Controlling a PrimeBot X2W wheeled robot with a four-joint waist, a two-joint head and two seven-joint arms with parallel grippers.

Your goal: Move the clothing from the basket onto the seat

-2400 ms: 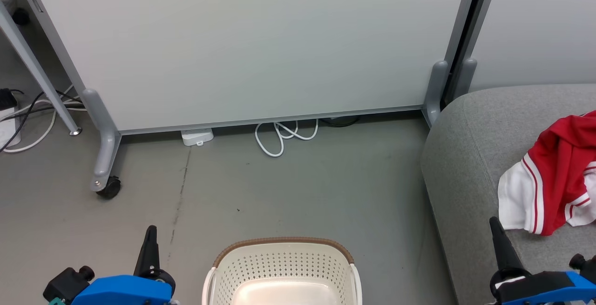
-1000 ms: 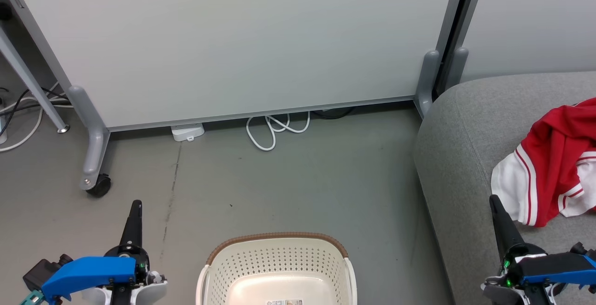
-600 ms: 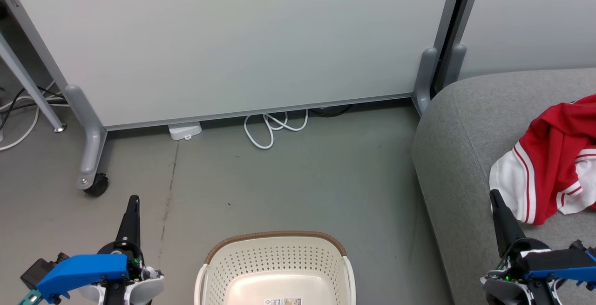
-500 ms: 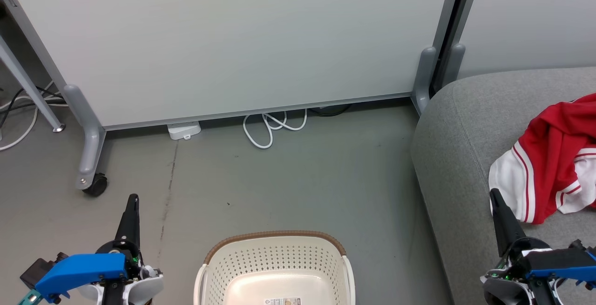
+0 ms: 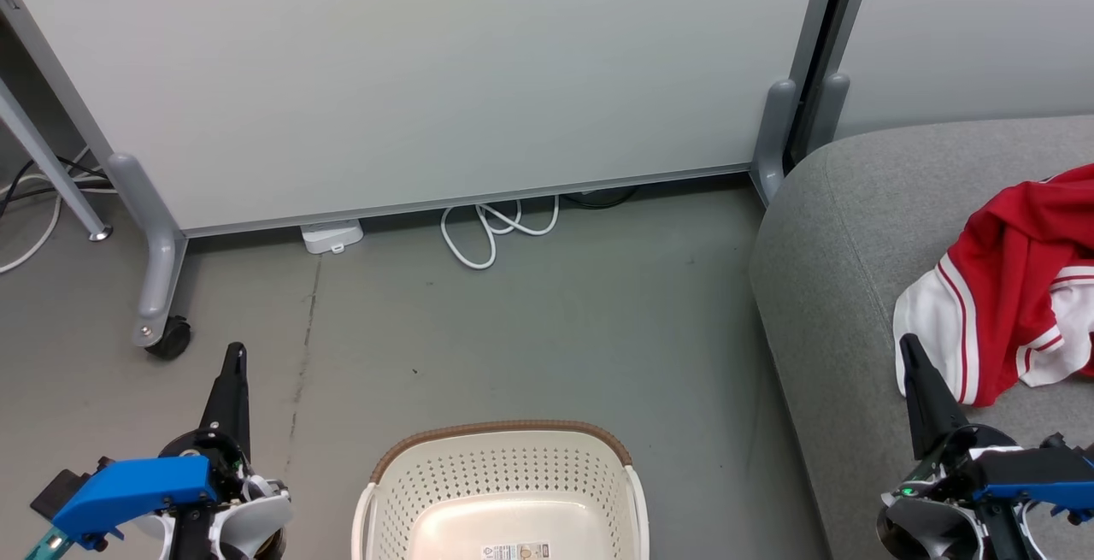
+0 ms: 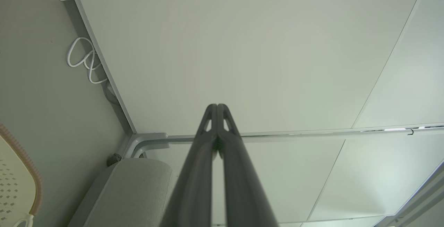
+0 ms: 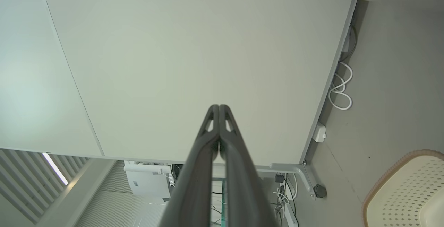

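A red jersey with white striped trim, the clothing (image 5: 1017,286), lies crumpled on the grey seat (image 5: 838,261) at the right. The cream perforated basket (image 5: 500,492) with its brown rim stands on the floor at the bottom centre, and what shows of its inside holds only a small label. My left gripper (image 5: 232,351) is shut with nothing in it, left of the basket. My right gripper (image 5: 906,344) is shut and empty, its tip just in front of the jersey's white hem. Both wrist views show the fingers pressed together, left gripper (image 6: 216,106), right gripper (image 7: 219,107), pointing at the partition.
A pale wheeled partition (image 5: 444,73) stands behind, with a castor (image 5: 167,339) at its left foot. A coiled white cable (image 5: 496,231) and a white adapter (image 5: 332,236) lie under its lower edge. A metal leg (image 5: 51,167) and more cables sit at far left.
The camera has tilted and shifted, so the whole scene has slid a little. Both grippers stay shut; the left fingertip sits slightly higher in the view. The jersey has not moved on the seat.
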